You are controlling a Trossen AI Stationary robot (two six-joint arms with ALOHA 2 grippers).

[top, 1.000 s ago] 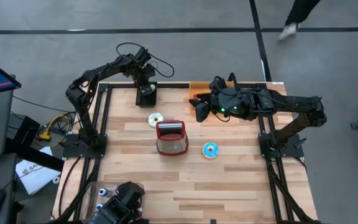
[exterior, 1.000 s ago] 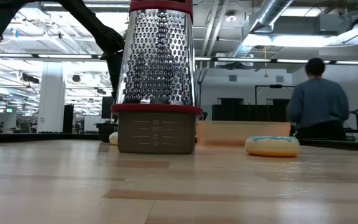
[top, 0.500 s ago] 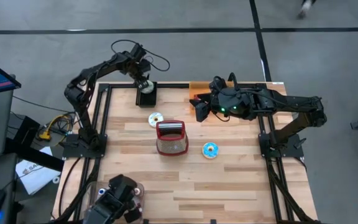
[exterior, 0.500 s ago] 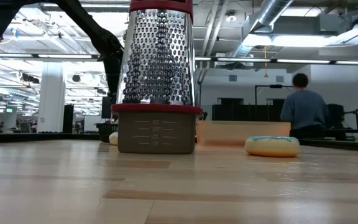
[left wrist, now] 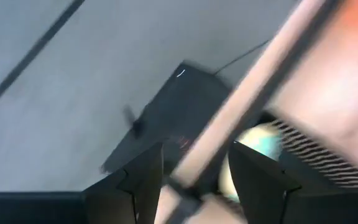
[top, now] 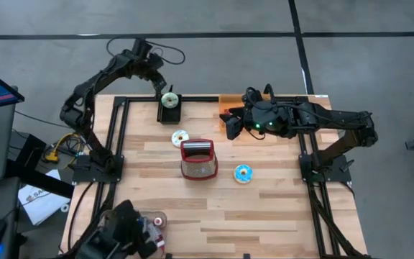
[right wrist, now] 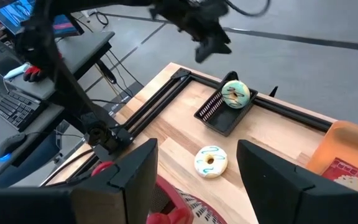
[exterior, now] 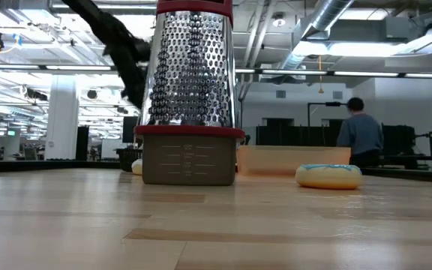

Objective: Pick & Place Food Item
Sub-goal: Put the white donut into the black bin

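Note:
A pale green-iced donut (top: 169,99) (right wrist: 235,94) rests at the far end of a black tray (top: 169,111) by the table's far edge, tilted up. My left gripper (top: 157,78) (left wrist: 194,180) hangs open above and just beyond it, past the far edge, with nothing between its fingers. A second donut (top: 180,137) lies flat on the table near the tray, and a blue-iced one (top: 243,173) (exterior: 328,175) lies right of the grater. My right gripper (top: 232,126) (right wrist: 197,186) hovers open high over the far middle of the table.
A red-based metal grater (top: 198,160) (exterior: 190,97) stands upright mid-table. An orange box (top: 228,101) (right wrist: 347,149) sits at the far edge behind my right gripper. A person (exterior: 358,135) stands in the room beyond the table. Bare wood spreads across the near half.
My left gripper has risen from the black tray and drawn back past the table's far edge toward the left, tipping as it went. The green-iced donut that it covered now shows on the tray and stays there. The person in the background has walked farther off.

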